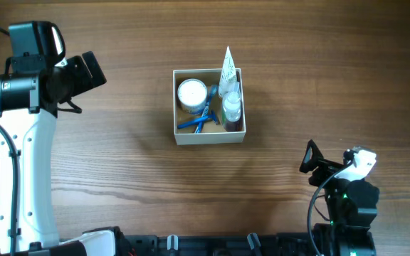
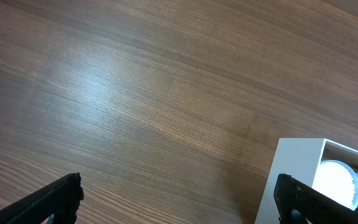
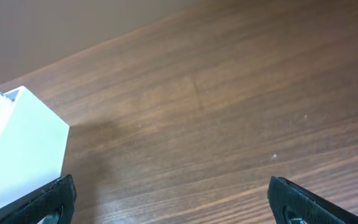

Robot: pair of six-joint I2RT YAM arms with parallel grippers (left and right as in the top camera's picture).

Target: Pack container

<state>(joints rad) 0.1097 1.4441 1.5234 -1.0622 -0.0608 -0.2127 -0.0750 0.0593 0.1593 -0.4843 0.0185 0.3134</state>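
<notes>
Square white cardboard container (image 1: 209, 135), tan inside, looks packed. Left gripper (image 2: 176, 194), right gripper (image 3: 173, 191): both spread wide, empty; its wall well away from both, so retreat without clipping it.

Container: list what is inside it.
The container holds a white-lidded jar, crossed blue-handled items, a white tube poking past the rim, and a clear bottle. Anything lying beneath these is covered.
</notes>
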